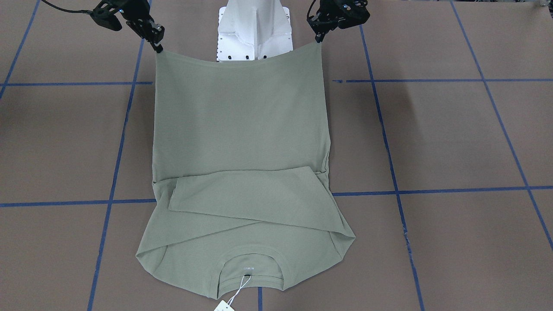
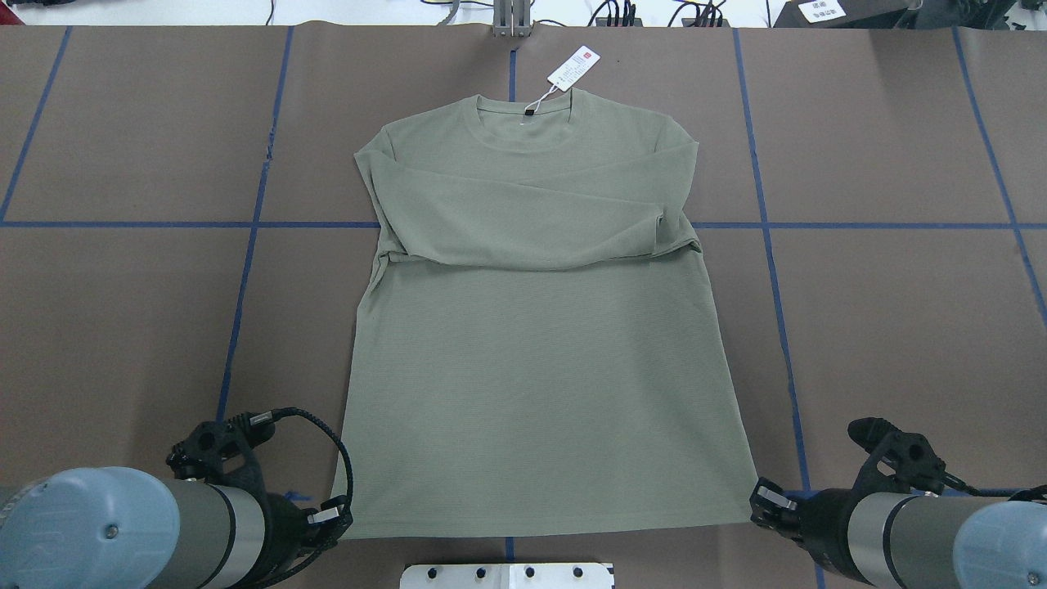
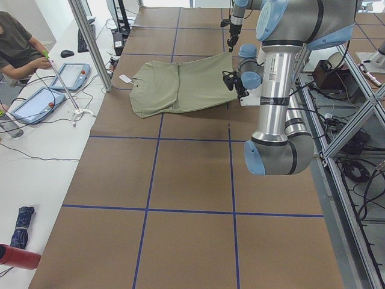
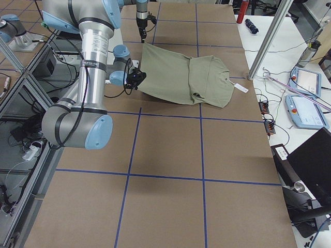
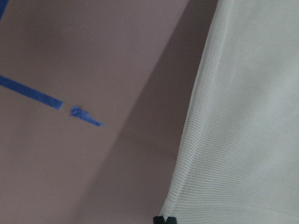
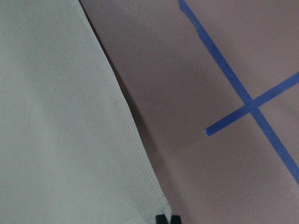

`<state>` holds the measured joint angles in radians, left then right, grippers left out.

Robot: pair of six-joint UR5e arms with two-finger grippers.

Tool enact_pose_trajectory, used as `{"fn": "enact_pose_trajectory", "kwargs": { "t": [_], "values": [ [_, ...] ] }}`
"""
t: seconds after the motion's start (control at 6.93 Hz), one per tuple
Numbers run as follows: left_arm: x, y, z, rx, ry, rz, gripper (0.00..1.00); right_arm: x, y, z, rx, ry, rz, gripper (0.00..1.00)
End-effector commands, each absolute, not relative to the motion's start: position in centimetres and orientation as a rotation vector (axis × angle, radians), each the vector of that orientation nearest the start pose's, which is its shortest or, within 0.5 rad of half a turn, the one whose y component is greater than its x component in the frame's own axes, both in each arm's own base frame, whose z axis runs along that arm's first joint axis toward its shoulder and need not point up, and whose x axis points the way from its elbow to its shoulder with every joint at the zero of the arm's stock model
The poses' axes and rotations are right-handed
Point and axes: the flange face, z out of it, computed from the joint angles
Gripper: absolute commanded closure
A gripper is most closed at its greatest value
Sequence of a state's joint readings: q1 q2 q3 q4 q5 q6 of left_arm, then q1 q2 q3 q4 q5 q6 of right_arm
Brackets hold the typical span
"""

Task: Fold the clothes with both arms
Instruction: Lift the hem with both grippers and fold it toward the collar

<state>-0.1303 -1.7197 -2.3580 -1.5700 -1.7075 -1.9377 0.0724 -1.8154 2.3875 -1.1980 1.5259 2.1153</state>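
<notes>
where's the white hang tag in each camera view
exterior front-facing: hang tag at bottom edge, below the collar
overhead exterior: hang tag top centre, above the collar
exterior left: hang tag upper left, left of the shirt
exterior right: hang tag right of the shirt
left wrist-mounted: not in it
right wrist-mounted: not in it
shared landmark: the collar

Sage-green shirt (image 2: pixel 540 352), sleeves folded across chest, collar farthest from robot; left gripper (image 2: pixel 335 514) and right gripper (image 2: pixel 759 497) pinch its raised hem corners
</notes>
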Motion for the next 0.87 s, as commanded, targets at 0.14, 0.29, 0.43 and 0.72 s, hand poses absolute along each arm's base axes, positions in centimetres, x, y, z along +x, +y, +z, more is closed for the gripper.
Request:
{"fn": "enact_pose_trajectory", "kwargs": {
  "t": [0.14, 0.29, 0.43, 0.72],
  "values": [
    [41.7, -23.3, 20.3, -0.174, 1.008, -0.5, 1.0, -32.8, -21.4, 33.9, -0.086, -0.963, 0.673, 1.0],
    [42.5, -28.3, 18.5, -0.063, 1.032, -0.471, 1.0, -31.5, -24.4, 33.8, 0.037, -0.93, 0.599, 1.0],
    [43.3, -33.3, 18.7, 0.027, 1.011, -0.46, 1.0, -32.0, -28.6, 32.3, 0.14, -0.934, 0.554, 1.0],
    [42.1, -42.9, 22.2, 0.181, 1.051, -0.493, 1.0, -34.1, -40.6, 31.3, 0.171, -0.849, 0.567, 1.0]
  ]
}}
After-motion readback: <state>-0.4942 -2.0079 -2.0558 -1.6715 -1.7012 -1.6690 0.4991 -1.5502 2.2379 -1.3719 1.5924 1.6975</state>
